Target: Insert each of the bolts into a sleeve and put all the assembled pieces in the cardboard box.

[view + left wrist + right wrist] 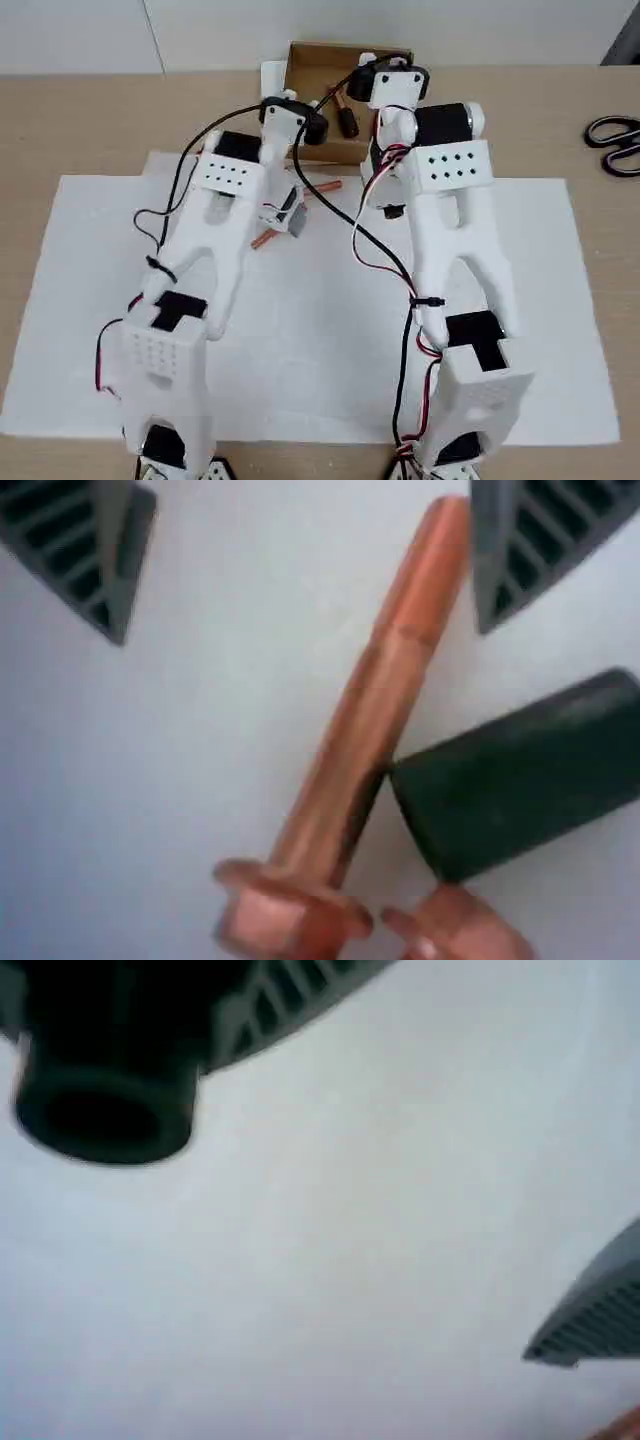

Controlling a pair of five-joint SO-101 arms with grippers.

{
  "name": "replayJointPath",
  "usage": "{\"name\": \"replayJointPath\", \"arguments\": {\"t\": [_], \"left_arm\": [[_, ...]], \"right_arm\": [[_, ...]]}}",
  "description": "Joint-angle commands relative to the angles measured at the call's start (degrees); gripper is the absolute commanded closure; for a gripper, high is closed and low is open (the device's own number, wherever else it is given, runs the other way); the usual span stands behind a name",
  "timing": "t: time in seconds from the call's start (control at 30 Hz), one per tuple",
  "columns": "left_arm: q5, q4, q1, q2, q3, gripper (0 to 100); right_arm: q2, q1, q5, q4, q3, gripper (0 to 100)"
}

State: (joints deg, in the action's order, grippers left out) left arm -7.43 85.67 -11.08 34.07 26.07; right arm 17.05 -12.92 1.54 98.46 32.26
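A: What is the left pincer (300, 630) doing?
B: It is spread wide over the white sheet (300, 330), straddling the tip end of a copper bolt (365, 710) lying flat. A black sleeve (520, 770) seems to touch the shank, and a second bolt head (455, 935) sits just beside the first.
A: The risk?
B: Closing so near the tip, I'd expect the bolt to pivot or roll and nudge that sleeve away.
A: And the right pincer (400, 1175)?
B: A second sleeve (100, 1110) sits by it, open end showing. Gripped or not, I cannot tell. If loose, it may drop.
A: Farther back?
B: The cardboard box (310, 55) stands on the tabletop (80, 120). Both arms crowd there, so they could clash.
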Motion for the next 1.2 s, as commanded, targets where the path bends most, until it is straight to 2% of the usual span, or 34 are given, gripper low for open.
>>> {"name": "replayJointPath", "arguments": {"t": [0.0, 0.37, 0.57, 0.83, 1.03, 1.17], "left_arm": [[-0.4, -0.7, -0.7, 3.2, 6.6, 79], [-0.4, 0.5, -0.7, 12.6, 15.1, 79], [-0.4, 1.0, -0.8, 13.6, 15.2, 86], [-0.4, 3.8, -3.3, 13.2, 15.3, 87], [-1.1, 7.8, -4.7, 13.3, 20.3, 86], [-1.6, 7.6, -4.3, 13.8, 20.8, 86]], "right_arm": [[-1.3, 0.3, 0.5, 0.5, 0.2, 99.5], [-1.2, 0.3, 0.5, 0.4, 0.2, 99.5], [-1.2, 0.2, 0.5, 0.4, 0.2, 99.5], [-1.2, 0.2, 0.5, 0.3, 0.2, 99.5], [-1.2, 0.2, 0.5, 0.3, 0.2, 99.5], [-1.2, 0.2, 0.5, 0.4, 0.2, 99.5]]}}
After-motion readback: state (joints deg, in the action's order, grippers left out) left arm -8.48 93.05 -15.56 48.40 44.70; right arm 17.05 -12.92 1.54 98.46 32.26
